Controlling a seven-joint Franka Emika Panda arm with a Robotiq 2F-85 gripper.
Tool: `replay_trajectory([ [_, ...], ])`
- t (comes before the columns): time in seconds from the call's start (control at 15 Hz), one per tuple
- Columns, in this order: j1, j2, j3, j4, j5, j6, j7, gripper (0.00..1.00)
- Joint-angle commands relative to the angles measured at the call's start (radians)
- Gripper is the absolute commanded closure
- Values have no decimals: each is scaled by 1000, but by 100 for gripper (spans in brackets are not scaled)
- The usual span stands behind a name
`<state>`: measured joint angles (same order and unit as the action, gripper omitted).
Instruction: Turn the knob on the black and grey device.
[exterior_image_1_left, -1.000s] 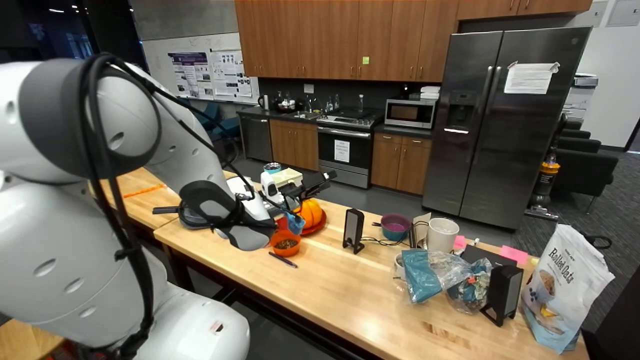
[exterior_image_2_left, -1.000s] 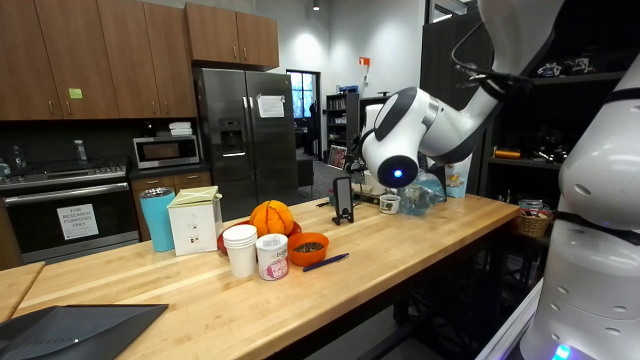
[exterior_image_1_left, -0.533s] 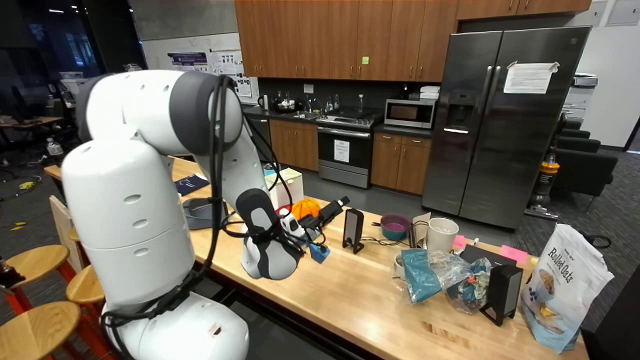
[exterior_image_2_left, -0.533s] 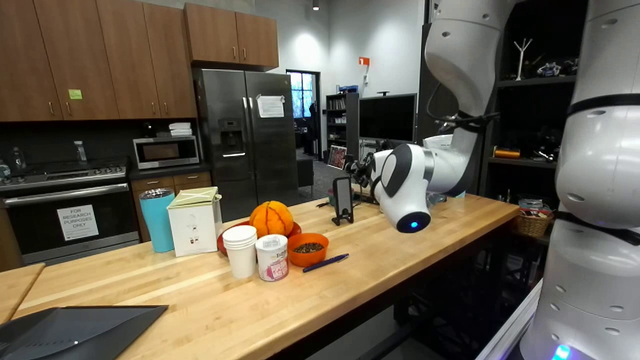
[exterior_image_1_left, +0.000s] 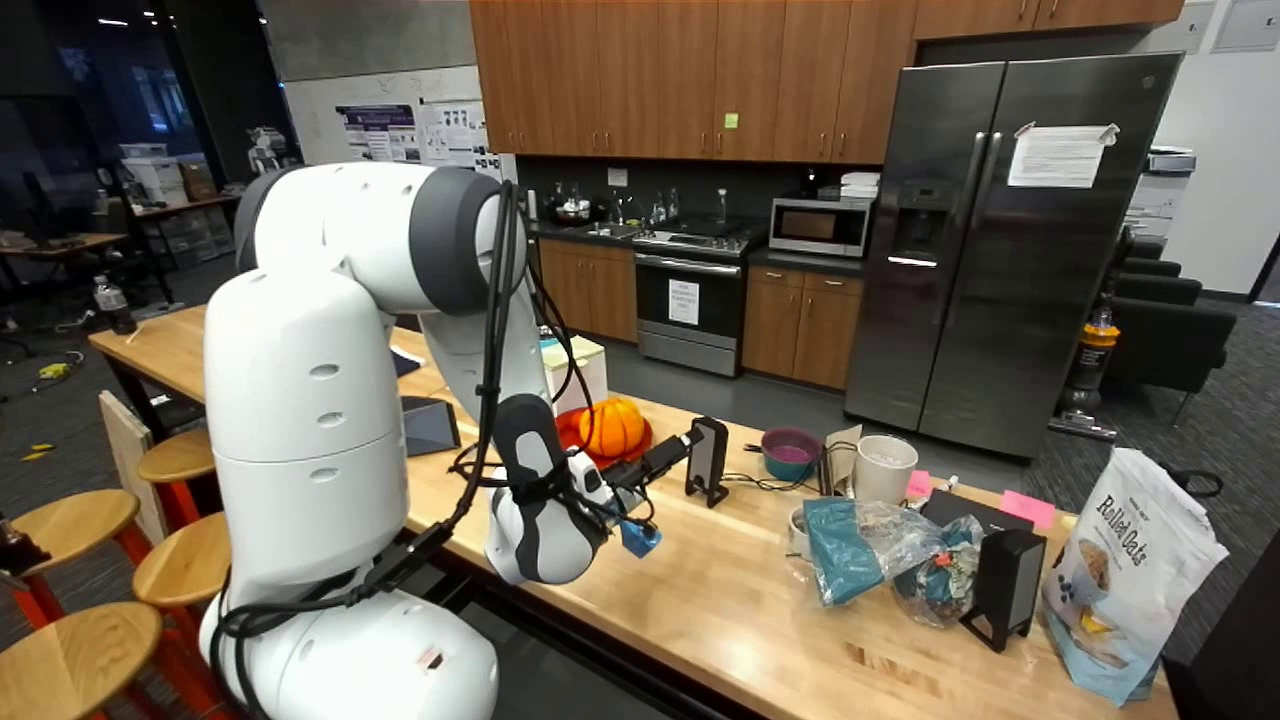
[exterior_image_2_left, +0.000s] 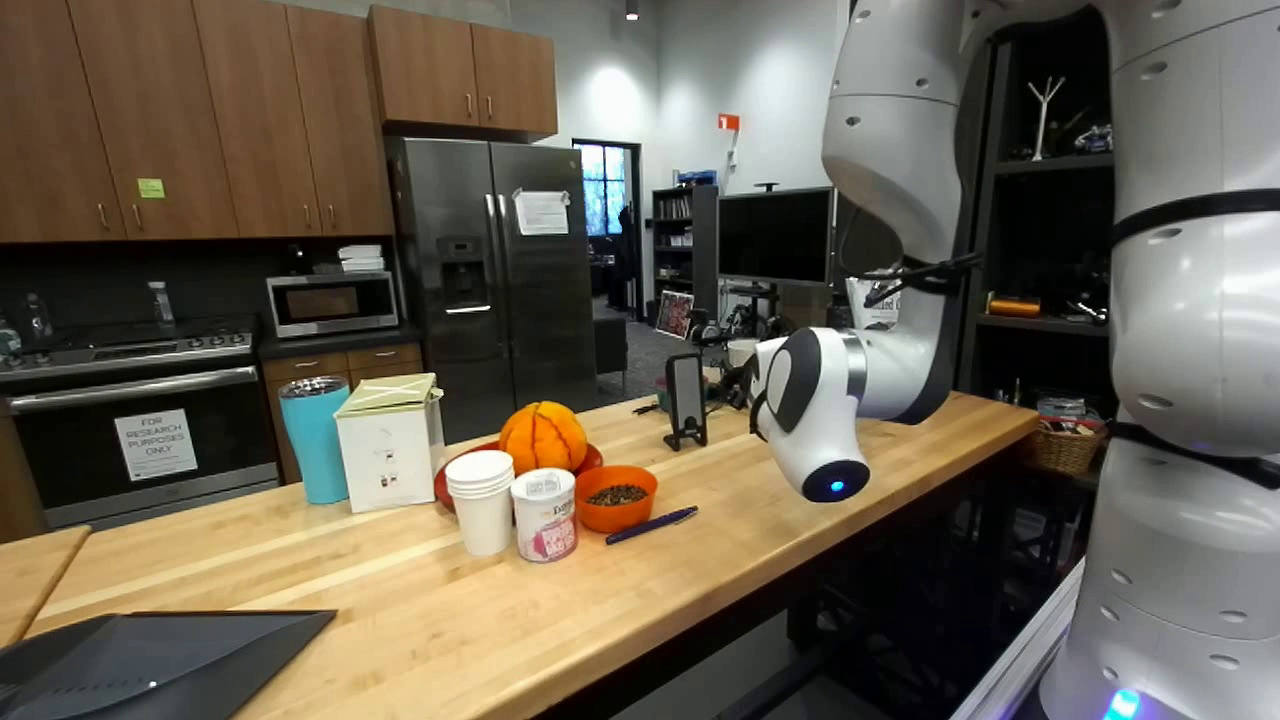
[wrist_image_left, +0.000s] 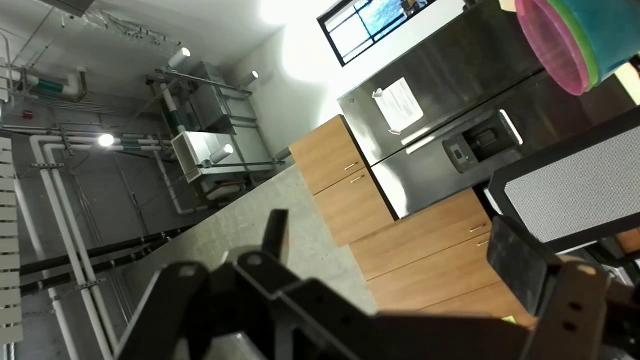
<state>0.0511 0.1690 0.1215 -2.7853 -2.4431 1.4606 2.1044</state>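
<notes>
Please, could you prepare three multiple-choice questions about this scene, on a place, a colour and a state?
1. The pumpkin sits on: A) a stool B) a red plate C) the microwave
2. The bowl beside the pen is: A) green B) white C) orange
3. The jaws near the speaker are: A) open B) fully shut C) gripping the pen

1 B: its red rim shows in both exterior views.
2 C: its orange wall shows in an exterior view.
3 A: the wrist view shows the fingers apart.

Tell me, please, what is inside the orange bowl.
In an exterior view, the bowl holds small dark brown bits. Its bottom is covered by them and cannot be seen.
</notes>
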Motion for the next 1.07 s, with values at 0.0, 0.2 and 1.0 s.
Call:
replay_trajectory([
  [0.0,-7,11,-19,9,-87,21,19,0],
  [0.2,-29,51,-59,40,-308,31,58,0],
  [1.0,526,169,-410,54,-164,28,27,0],
])
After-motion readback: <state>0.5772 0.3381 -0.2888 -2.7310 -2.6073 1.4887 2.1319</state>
